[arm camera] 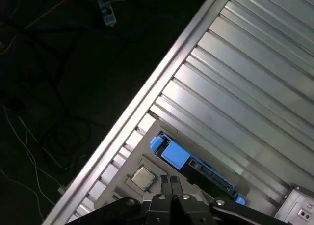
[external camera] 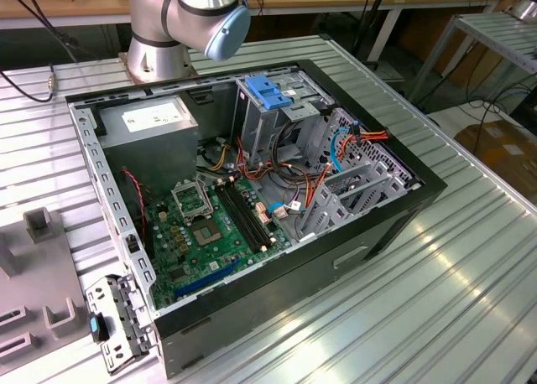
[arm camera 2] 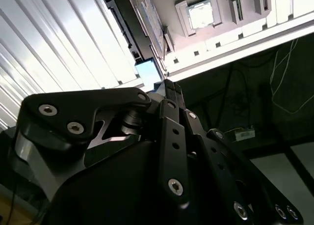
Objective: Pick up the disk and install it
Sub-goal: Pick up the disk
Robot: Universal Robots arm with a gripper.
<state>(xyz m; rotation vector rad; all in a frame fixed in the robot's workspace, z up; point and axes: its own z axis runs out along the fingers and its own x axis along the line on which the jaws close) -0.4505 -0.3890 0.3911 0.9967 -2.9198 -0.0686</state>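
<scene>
Clearly nothing is done yet: our gripper (arm camera: 171, 181), jaws together and empty, hangs above the disk (arm camera: 191, 162) lying near the counter (arm camera: 245, 97) edge.

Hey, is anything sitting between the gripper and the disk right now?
Nothing visible does. In the first wrist view the shut gripper faces the grey tray where the disk rests, with open space between them. The chip sits beside the disk on the tray, not in front of it.
</scene>
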